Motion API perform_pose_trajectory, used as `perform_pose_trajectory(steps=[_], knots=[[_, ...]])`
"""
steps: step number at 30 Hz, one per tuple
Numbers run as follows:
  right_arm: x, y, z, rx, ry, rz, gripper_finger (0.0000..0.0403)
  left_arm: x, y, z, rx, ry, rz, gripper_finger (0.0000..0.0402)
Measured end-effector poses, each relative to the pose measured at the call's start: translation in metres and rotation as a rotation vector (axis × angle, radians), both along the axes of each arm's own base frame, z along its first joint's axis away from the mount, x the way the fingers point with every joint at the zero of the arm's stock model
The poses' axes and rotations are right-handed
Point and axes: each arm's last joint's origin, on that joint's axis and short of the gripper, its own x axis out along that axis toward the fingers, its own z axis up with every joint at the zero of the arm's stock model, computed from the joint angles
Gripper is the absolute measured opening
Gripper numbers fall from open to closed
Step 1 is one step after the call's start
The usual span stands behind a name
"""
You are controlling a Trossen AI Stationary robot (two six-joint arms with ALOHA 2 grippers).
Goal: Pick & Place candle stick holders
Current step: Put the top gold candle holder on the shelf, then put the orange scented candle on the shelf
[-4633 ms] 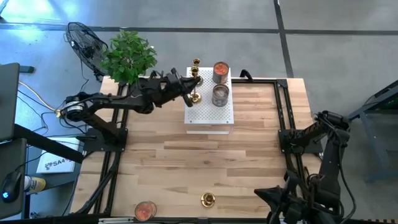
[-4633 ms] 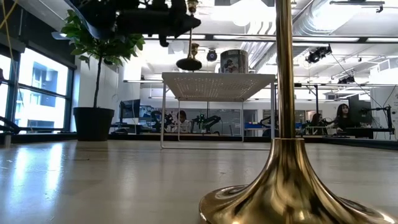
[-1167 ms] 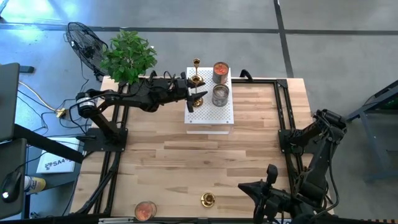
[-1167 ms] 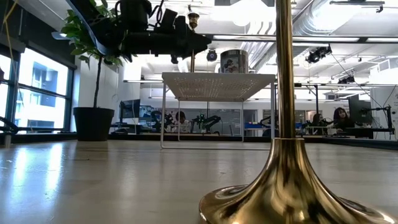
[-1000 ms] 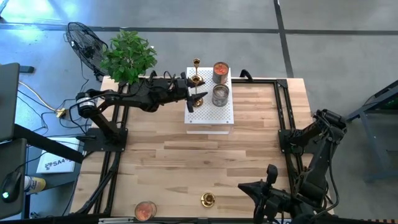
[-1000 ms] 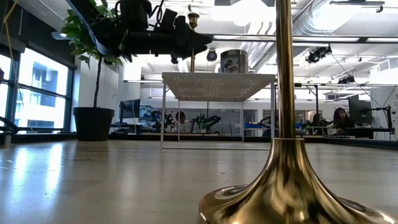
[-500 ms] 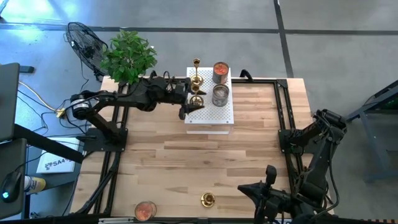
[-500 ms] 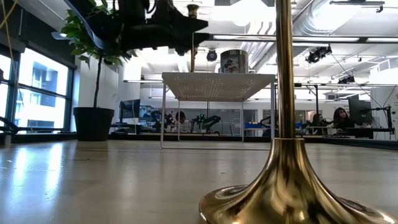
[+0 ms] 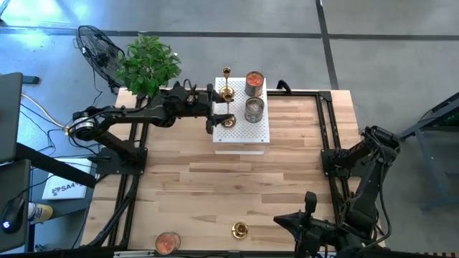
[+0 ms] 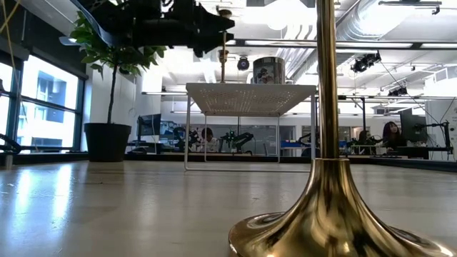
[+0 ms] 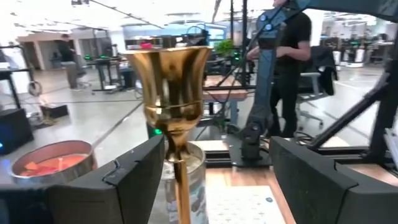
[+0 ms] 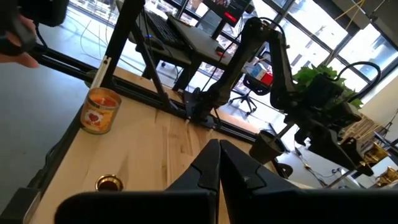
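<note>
**Left arm at the perforated stand, a candlestick between its parted fingers**

The pale butcher-block wooden table (image 9: 215, 186) filled the room's middle, with a leafy green potted plant (image 9: 147, 64) at its far left corner. The white perforated block on thin legs (image 9: 244, 129) stood at the far side, serving as a raised shelf. On it sat two glass jar candles, one orange-topped (image 9: 254, 80) at the far edge and one greyish (image 9: 254, 109) nearer, beside two shiny gold-brass candlestick holders with flared bases, slim stems and cup tops: one (image 9: 226, 73) at the far left corner, the other (image 9: 227, 107) just nearer.

The left arm reached across from the left, its left gripper (image 9: 216, 115) level with that nearer holder. Its fingers stood spread, and in the wrist view the brass cup (image 11: 169, 81) rose between them, closer to one finger, with no pinch that I could see. I judged the holder was standing on the block on its own, upright.

The right gripper (image 12: 219, 163) waited at the near right, fingers pressed together and empty.

A third gold-brass holder (image 9: 239, 230) stood on the table's near edge, well apart from the block, with a small orange jar candle (image 9: 168, 242) to its left. It seemed this one was yet to be carried to the block.
</note>
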Motion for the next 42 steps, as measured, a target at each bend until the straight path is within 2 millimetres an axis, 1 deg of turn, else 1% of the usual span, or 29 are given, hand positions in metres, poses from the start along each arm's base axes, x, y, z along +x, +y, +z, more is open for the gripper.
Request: perform_pose_trajectory(steps=[5,16,19,23,26,31,38,42], knots=[[0.0,0.0,0.0,0.001,0.0,0.0,0.0001,0.0,0.002,0.0,0.026,-0.002,0.061,0.0283],[0.0,0.001,0.0,0.006,0.009,0.018,0.0002,0.0,0.004,0.0,0.014,-0.001,0.135,0.0283],[0.0,0.001,0.0,0.008,0.013,0.026,0.0001,-0.004,0.003,0.003,0.007,0.007,0.16,0.0283],[0.0,0.001,-0.001,0.012,0.02,0.041,0.0001,-0.012,0.001,0.007,-0.028,0.059,0.236,0.0283],[0.0,0.001,-0.001,0.012,0.02,0.041,0.0001,-0.017,-0.002,0.01,-0.034,0.096,0.242,0.0283],[0.0,0.001,-0.001,0.01,0.021,0.041,0.0001,-0.023,-0.016,0.014,-0.025,0.156,0.231,0.0283],[0.0,0.001,-0.001,0.009,0.021,0.041,0.0001,-0.036,-0.035,0.019,-0.002,0.248,0.334,0.0283],[0.0,0.001,-0.001,0.014,0.02,0.041,0.0002,-0.044,-0.047,0.019,-0.001,0.325,0.334,0.0283]])
